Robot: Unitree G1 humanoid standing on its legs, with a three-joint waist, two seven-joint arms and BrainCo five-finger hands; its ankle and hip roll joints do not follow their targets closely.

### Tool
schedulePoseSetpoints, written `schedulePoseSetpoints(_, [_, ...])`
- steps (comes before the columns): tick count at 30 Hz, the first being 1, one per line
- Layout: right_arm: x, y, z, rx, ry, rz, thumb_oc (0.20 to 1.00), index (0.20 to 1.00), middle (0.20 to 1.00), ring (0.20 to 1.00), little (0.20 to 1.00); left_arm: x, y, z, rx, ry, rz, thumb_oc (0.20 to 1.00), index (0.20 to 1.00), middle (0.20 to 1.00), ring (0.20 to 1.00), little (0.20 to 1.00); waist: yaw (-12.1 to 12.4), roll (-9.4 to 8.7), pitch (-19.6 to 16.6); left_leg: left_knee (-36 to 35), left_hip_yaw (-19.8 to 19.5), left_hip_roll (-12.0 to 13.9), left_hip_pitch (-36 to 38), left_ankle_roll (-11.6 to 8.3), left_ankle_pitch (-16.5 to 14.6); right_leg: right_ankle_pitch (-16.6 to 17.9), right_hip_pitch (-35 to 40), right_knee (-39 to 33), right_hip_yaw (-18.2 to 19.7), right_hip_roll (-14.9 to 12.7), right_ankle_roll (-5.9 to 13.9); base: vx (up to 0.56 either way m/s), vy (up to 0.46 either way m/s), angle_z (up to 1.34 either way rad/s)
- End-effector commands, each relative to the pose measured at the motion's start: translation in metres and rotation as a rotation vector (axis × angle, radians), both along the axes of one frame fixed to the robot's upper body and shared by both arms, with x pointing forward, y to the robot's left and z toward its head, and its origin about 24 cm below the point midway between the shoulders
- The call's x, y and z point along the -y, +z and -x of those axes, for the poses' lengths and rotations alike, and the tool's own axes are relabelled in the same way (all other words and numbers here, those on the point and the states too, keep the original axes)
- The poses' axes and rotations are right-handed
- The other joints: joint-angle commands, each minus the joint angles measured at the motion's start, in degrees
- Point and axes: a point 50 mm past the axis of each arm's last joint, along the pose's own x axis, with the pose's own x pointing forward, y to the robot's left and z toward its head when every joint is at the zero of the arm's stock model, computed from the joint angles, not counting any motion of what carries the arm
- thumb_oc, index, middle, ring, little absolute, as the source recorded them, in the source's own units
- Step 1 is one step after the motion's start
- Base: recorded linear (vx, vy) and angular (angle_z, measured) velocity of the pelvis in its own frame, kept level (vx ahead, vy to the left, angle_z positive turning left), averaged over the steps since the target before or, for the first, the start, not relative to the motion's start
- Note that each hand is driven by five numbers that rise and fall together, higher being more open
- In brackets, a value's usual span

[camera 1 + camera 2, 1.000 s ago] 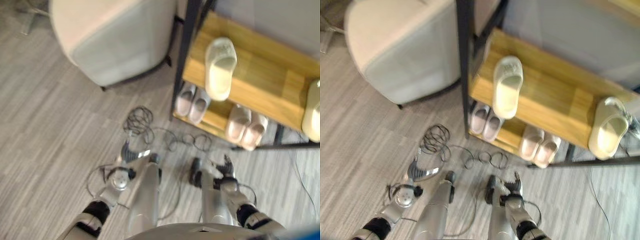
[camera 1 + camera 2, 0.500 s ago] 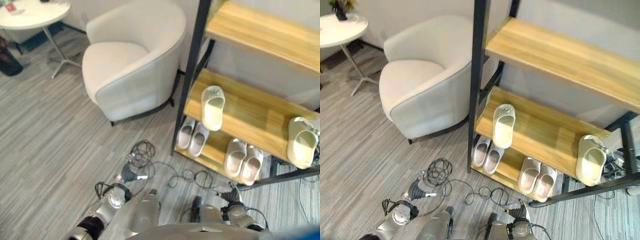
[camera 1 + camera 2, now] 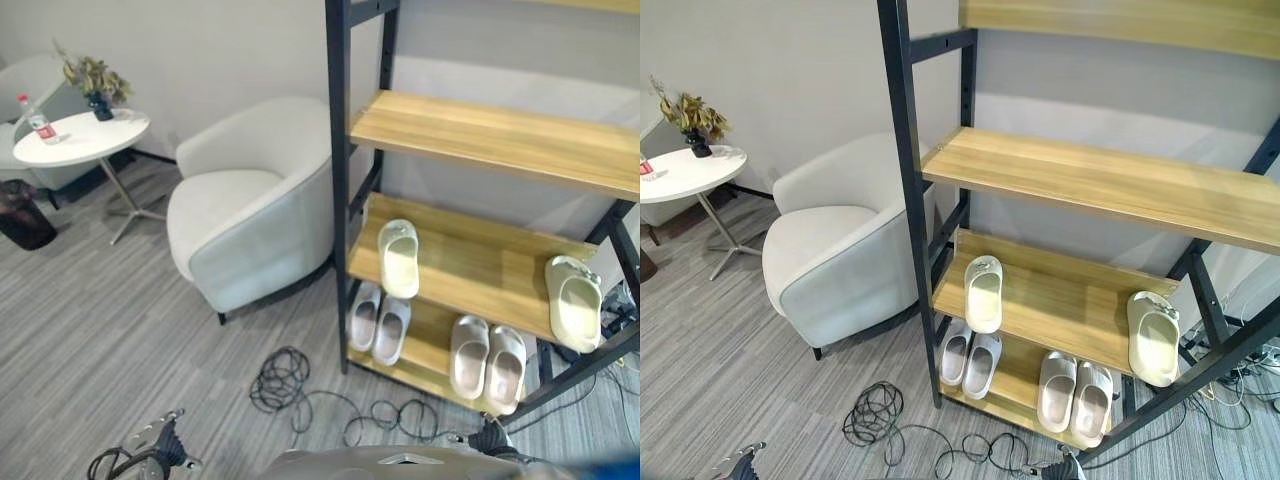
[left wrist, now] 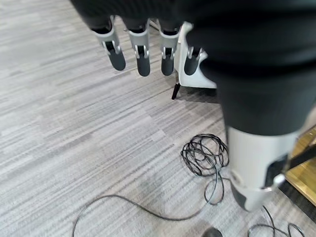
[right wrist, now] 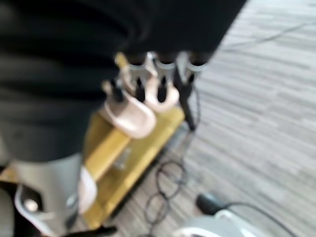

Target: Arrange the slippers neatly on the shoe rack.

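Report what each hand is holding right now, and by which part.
Nothing is held. The left hand hangs over bare floor with straight fingers; the right hand hangs empty near the shoe rack, where the slippers sit.

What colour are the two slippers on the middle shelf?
Pale cream slippers, seen best in the right eye view.

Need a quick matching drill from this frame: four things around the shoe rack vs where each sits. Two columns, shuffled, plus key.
Things
1. pale cream slipper
2. two pairs of pinkish-white slippers
3. white round side table
4. black coiled cable

Places
A. on the grey floor, before the rack's black post
B. bottom shelf of the rack
C. beyond the white armchair, by the wall
D. left end of the middle wooden shelf

Pairs: 1-D, 2-B, 3-C, 4-A
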Motion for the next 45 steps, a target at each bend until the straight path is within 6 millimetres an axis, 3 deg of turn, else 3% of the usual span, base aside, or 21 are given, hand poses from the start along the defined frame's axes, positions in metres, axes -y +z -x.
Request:
schedulePoseSetpoints(1, [-0.001,0.006,-0.015,0.082,0.009,-0.005,1.0,1.0,1.0,1.0,1.0,-0.013,0.026,-0.043,0.274,0.079,-0.046,1.0,1.0,1.0,1.0,1.0,-0.15,0.86,2.22,-0.32,2.34,-0.65,-0.94,-1.19,-0.25,-5.59,2.45,2.47,1.27,0.76,2.82,-0.01,-0.034,-0.09])
schedulePoseSetpoints(4, [-0.005,0.006,-0.013,0.098,-0.002,-0.018,1.0,1.0,1.0,1.0,1.0,-0.004,0.051,-0.079,0.544,0.101,0.014,1.0,1.0,1.0,1.0,1.0,-0.09,0.51,2.1,-0.58,2.12,-0.67,-0.65,-1.08,0.24,-4.93,2.82,1.9,1.34,0.77,2.9,-0.02,-0.021,-0.05])
schedulePoseSetpoints(5, [-0.005,0.006,-0.013,0.097,-0.001,-0.019,1.0,1.0,1.0,1.0,1.0,-0.004,0.051,-0.078,0.543,0.102,0.014,1.0,1.0,1.0,1.0,1.0,-0.08,0.47,2.13,-0.6,2.14,-0.65,-0.26,-1.13,-0.24,-5.41,3.14,1.98,1.37,0.78,2.91,-0.04,-0.016,-0.04])
schedulePoseSetpoints(8, [-0.008,0.006,-0.008,0.093,0.035,-0.017,1.0,1.0,1.0,1.0,1.0,0.031,0.084,-0.12,0.821,0.038,0.178,1.0,1.0,1.0,1.0,1.0,-0.29,0.05,1.85,-1.8,2.13,-0.71,0.02,-0.92,0.56,-4.51,3.35,0.99,1.56,0.96,2.91,-0.05,-0.027,-0.02])
schedulePoseSetpoints(11, [-0.006,0.006,-0.006,0.086,0.055,-0.01,1.0,1.0,1.0,1.0,1.0,0.048,0.098,-0.13,0.886,-0.041,0.246,1.0,1.0,1.0,1.0,1.0,-0.44,-0.03,1.86,-2.34,2.14,-0.67,0.03,-0.84,0.8,-4.39,3.31,0.64,1.67,1.04,2.88,-0.04,-0.017,-0.01])
schedulePoseSetpoints(14, [-0.006,0.005,0.001,0.057,0.068,-0.012,1.0,1.0,1.0,1.0,1.0,0.068,0.12,-0.136,0.949,-0.205,0.261,1.0,1.0,1.0,1.0,1.0,-0.56,-0.1,1.84,-3.23,2.11,-0.61,-0.03,-0.73,1.27,-4.01,3.19,0.0,1.92,1.12,2.9,-0.05,-0.02,-0.03])
schedulePoseSetpoints(17, [-0.005,0.003,0.007,0.039,0.049,-0.013,1.0,1.0,1.0,1.0,1.0,0.074,0.135,-0.133,0.963,-0.333,0.21,1.0,1.0,1.0,1.0,1.0,-0.39,-0.04,1.92,-3.76,2.08,-0.65,-0.02,-0.67,1.43,-3.82,3.17,-0.43,1.87,1.17,2.89,-0.04,-0.014,-0.03])
schedulePoseSetpoints(20, [-0.003,0.0,0.017,0.003,-0.005,-0.016,1.0,1.0,1.0,1.0,1.0,0.082,0.143,-0.119,0.995,-0.344,0.299,1.0,1.0,1.0,1.0,1.0,-0.3,0.14,2.1,-4.47,2.32,-0.69,-0.07,-0.61,1.77,-3.32,3.09,-1.18,2.05,1.21,2.9,-0.05,-0.022,-0.02])
schedulePoseSetpoints(25, [0.001,-0.001,0.025,-0.013,-0.054,-0.009,1.0,1.0,1.0,1.0,1.0,0.099,0.158,-0.122,1.07,-0.382,0.426,1.0,1.0,1.0,1.0,1.0,-0.75,0.63,2.19,-5.79,2.59,-0.83,-0.09,-0.53,2.61,-2.8,2.93,-2.02,1.99,1.23,3.02,-0.03,-0.011,0.02])
schedulePoseSetpoints(29, [0.002,-0.001,0.026,-0.018,-0.062,-0.004,1.0,1.0,1.0,1.0,1.0,0.112,0.159,-0.129,1.056,-0.452,0.464,1.0,1.0,1.0,1.0,1.0,-1.25,0.98,2.15,-6.73,2.67,-0.87,0.03,-0.51,3.03,-2.79,2.77,-2.03,1.93,1.26,3.12,0.0,0.0,0.0])
schedulePoseSetpoints(39, [0.0,-0.002,0.022,-0.018,-0.061,0.008,1.0,1.0,1.0,1.0,1.0,0.174,0.169,-0.16,1.018,-0.722,0.596,1.0,1.0,1.0,1.0,1.0,-3.92,1.71,1.9,-7.5,3.12,-1.0,1.14,-0.24,3.08,-3.09,2.2,-0.22,2.25,1.02,3.34,0.0,0.002,0.01])
schedulePoseSetpoints(45, [0.004,0.0,0.018,0.014,-0.095,0.01,1.0,1.0,1.0,1.0,1.0,0.187,0.165,-0.159,0.969,-0.764,0.644,1.0,1.0,1.0,1.0,1.0,-5.04,1.44,2.71,-4.41,4.38,-0.98,0.98,0.39,1.6,-2.99,0.82,2.55,4.04,0.69,3.58,-0.02,0.033,-0.09])
